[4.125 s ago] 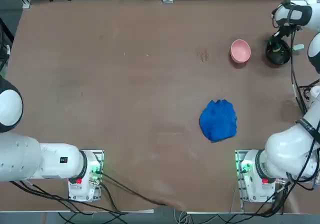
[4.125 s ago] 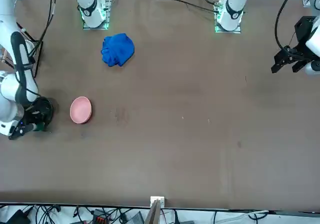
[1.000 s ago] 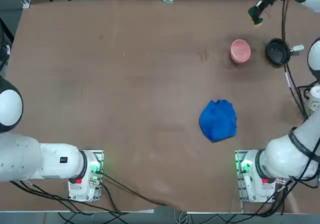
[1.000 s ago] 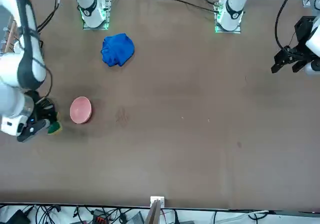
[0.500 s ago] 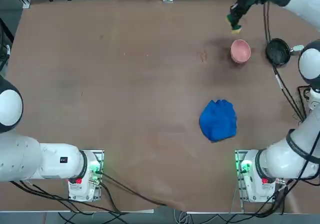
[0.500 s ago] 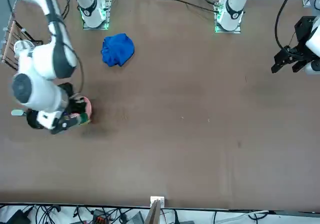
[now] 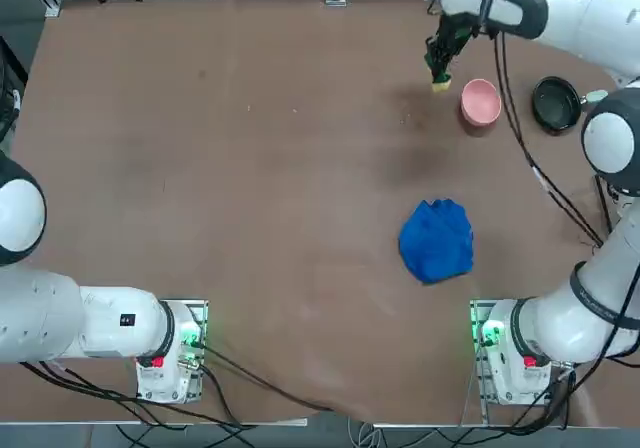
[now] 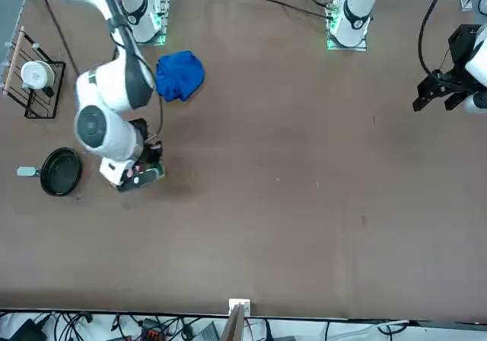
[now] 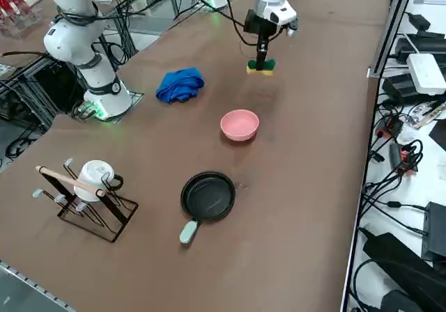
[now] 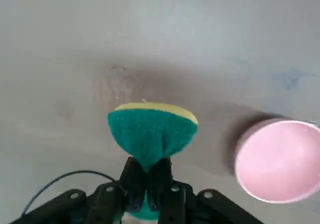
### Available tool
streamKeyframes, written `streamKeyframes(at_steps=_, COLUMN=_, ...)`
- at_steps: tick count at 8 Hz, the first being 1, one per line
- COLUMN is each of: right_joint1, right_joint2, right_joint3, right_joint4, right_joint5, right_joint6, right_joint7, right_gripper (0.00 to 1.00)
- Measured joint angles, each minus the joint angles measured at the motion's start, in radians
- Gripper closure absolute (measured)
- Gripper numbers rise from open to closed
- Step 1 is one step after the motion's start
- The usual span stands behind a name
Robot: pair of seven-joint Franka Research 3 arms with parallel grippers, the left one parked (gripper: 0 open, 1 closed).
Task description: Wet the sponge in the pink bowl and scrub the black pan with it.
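- While the sponge (image 10: 152, 134) is held up over the table (image 7: 280, 198), its narrow waist is clenched btwn the fingers of the R gripper (image 10: 147, 170); green part is seen above, yellow layer (image 9: 260, 72) below, facing the tabletop.
- R gripper is poised toward the table's far edge, i.e. the edge opp. the arm bases, w/ the sponge just beside the pink bowl (image 9: 240, 125), not over it.
- Bowl is set upright on the table, toward the far R corner; it's mostly hidden by the R gripper & arm in the front view.
- Black pan (image 9: 208, 196) is placed near the bowl, apart from it, on the side toward the table's R edge; its short pale handle (image 9: 188, 232) is pointed toward that same R edge.
- Blue cloth (image 7: 437, 241) is left crumpled on the tabletop, btwn the bowl & the edge w/ the arm bases.
- Black wire rack (image 9: 126, 223) w/ a wooden bar (image 9: 70, 180) is stood toward the table's R edge, closer to the arm-base edge than the pan; a white mug (image 9: 96, 178) is carried on it.
- Small drops (image 10: 143, 86) & a faint reddish mark (image 10: 114, 84) can be seen on the tabletop near the sponge, in the wrist view.
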Motion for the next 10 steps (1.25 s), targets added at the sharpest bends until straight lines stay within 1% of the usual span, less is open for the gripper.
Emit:
streamKeyframes(at_steps=2, right_joint1=0.045, right_joint2=0.018, right_joint3=0.000, right_joint4=-0.073, right_joint5=0.001, right_joint6=0.133, right_joint7=0.136, right_gripper=0.93)
streamKeyframes(at_steps=3, right_joint1=0.072, right_joint2=0.038, right_joint3=0.000, right_joint4=-0.085, right_joint5=0.001, right_joint6=0.167, right_joint7=0.193, right_gripper=0.93)
streamKeyframes(at_steps=5, right_joint1=0.099, right_joint2=0.087, right_joint3=0.000, right_joint4=-0.090, right_joint5=0.001, right_joint6=0.235, right_joint7=0.245, right_gripper=0.93)
streamKeyframes(at_steps=7, right_joint1=0.106, right_joint2=0.159, right_joint3=-0.001, right_joint4=-0.093, right_joint5=0.001, right_joint6=0.329, right_joint7=0.257, right_gripper=0.93)
streamKeyframes(at_steps=8, right_joint1=0.109, right_joint2=0.190, right_joint3=-0.001, right_joint4=-0.093, right_joint5=0.001, right_joint6=0.363, right_joint7=0.265, right_gripper=0.91)
streamKeyframes(at_steps=9, right_joint1=0.110, right_joint2=0.203, right_joint3=-0.001, right_joint4=-0.092, right_joint5=0.001, right_joint6=0.376, right_joint7=0.270, right_gripper=0.89)
streamKeyframes(at_steps=10, right_joint1=0.110, right_joint2=0.202, right_joint3=-0.001, right_joint4=-0.091, right_joint5=0.001, right_joint6=0.376, right_joint7=0.271, right_gripper=0.77)
